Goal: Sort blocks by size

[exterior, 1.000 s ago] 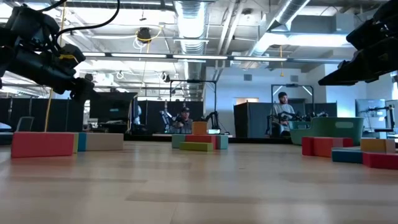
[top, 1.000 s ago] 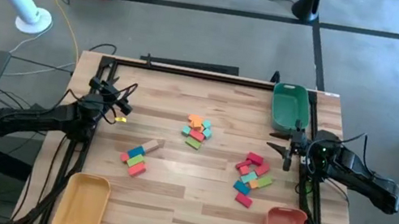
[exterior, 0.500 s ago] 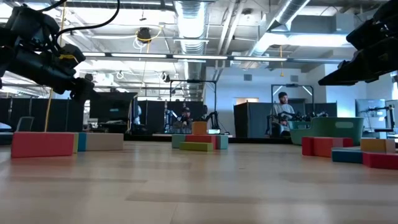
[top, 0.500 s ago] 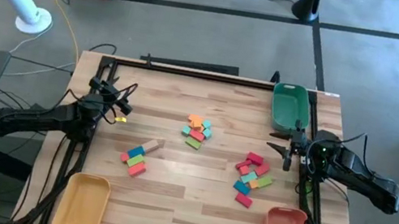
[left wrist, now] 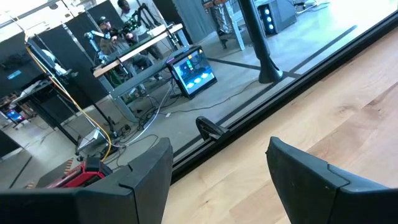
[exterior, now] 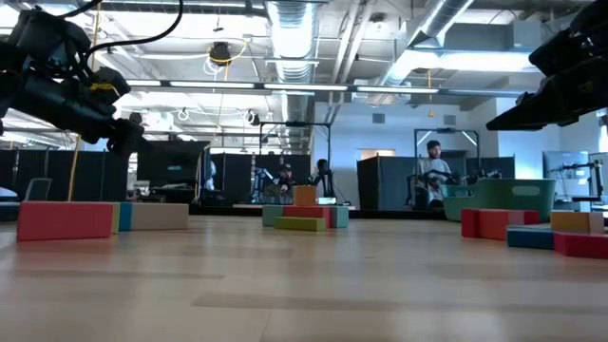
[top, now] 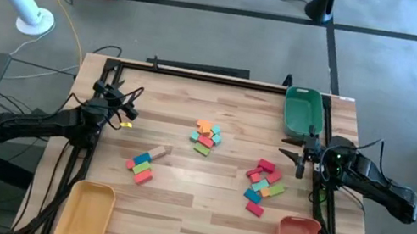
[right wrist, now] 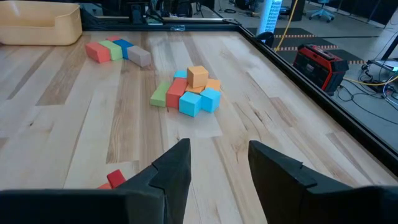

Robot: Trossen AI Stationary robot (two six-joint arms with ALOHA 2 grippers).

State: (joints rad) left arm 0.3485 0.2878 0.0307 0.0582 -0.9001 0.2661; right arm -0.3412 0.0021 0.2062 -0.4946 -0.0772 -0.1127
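**Both grippers spread and empty above the tabletop edges**

The left gripper [top: 128,112] hovers spread at the left edge; the right gripper [top: 297,159] likewise at the right. On the wooden tabletop [top: 177,198], small coloured blocks [top: 205,136] sit in three clusters: centre, near-left, right.

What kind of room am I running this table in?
Most likely a robotics lab or industrial workshop. The low view shows exposed ceiling ducts and strip lights, with people seated at workstations behind dark partitions. Cables run across the bare concrete floor beside the wooden table.
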